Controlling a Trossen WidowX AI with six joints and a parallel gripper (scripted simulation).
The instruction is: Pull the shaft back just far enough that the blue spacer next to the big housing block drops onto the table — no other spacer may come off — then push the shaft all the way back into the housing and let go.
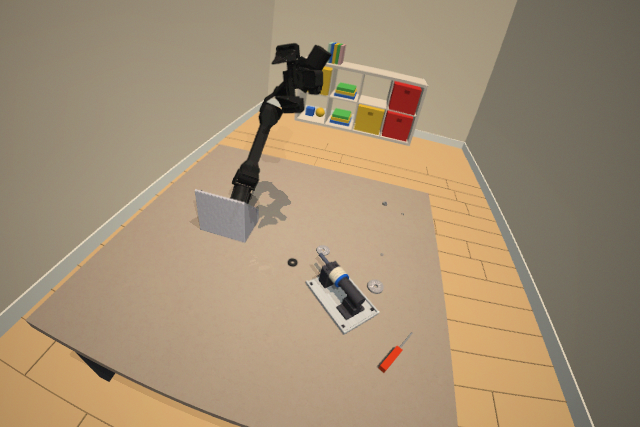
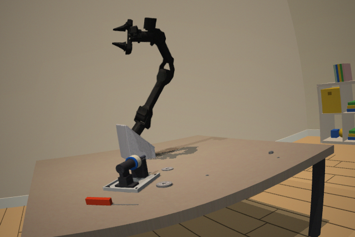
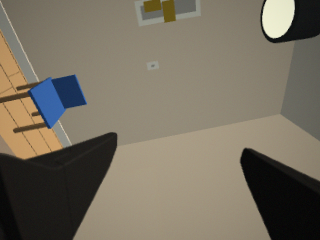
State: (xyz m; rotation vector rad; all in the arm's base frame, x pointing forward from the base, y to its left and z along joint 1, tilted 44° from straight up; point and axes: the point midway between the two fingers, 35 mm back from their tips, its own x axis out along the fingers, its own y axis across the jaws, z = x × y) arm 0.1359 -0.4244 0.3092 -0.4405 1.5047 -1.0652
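Note:
The housing [image 1: 352, 293] [image 2: 125, 166] is a dark cylinder on a stand at one end of a pale base plate [image 1: 327, 304] [image 2: 147, 183]. The blue spacer [image 1: 340, 280] [image 2: 132, 157] sits around the shaft line against the housing. Cream spacer material [image 1: 338, 274] [image 2: 137, 159] lies between it and the smaller dark bracket [image 1: 326, 276] [image 2: 141, 170]. The grey shaft [image 1: 323, 258] sticks out beyond this bracket; its part inside the rings is hidden. My gripper [image 2: 112, 36] [image 3: 179, 147] is open and empty, high above the table and far from the shaft.
A grey angled block [image 1: 222, 216] [image 2: 123, 142] stands by the arm's base. Silver discs [image 1: 375, 286] [image 2: 164, 184] and a black ring [image 1: 292, 262] lie around the plate. A red-handled screwdriver [image 1: 390, 359] [image 2: 98, 201] lies near the housing end. Small metal parts [image 1: 384, 203] [image 2: 270, 152] lie farther off.

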